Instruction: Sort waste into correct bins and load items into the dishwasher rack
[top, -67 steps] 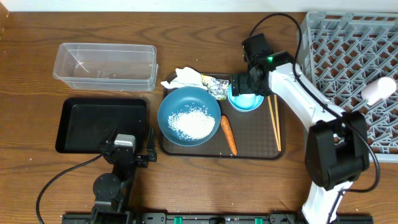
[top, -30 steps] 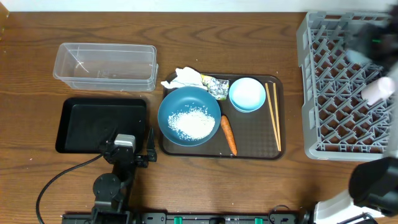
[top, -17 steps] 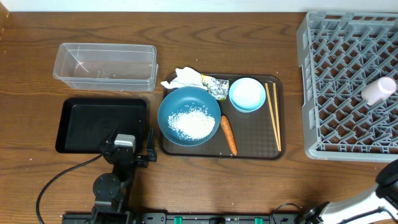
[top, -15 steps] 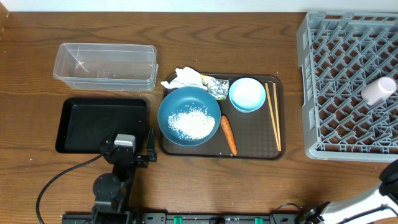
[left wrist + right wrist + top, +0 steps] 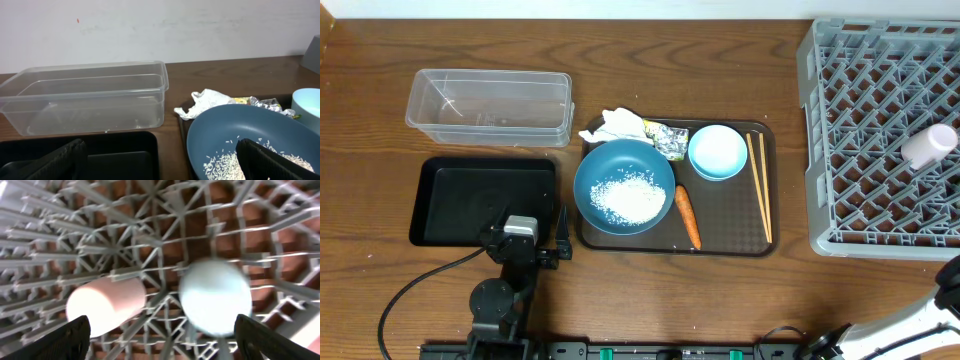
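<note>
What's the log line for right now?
left tool: open, empty | right tool: open, above rack | pink cup: in rack | rice: in dark-blue bowl

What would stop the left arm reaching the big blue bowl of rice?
Probably nothing, so yes: the open left gripper rests close beside the dark-blue bowl, and nothing stands between them.
</note>
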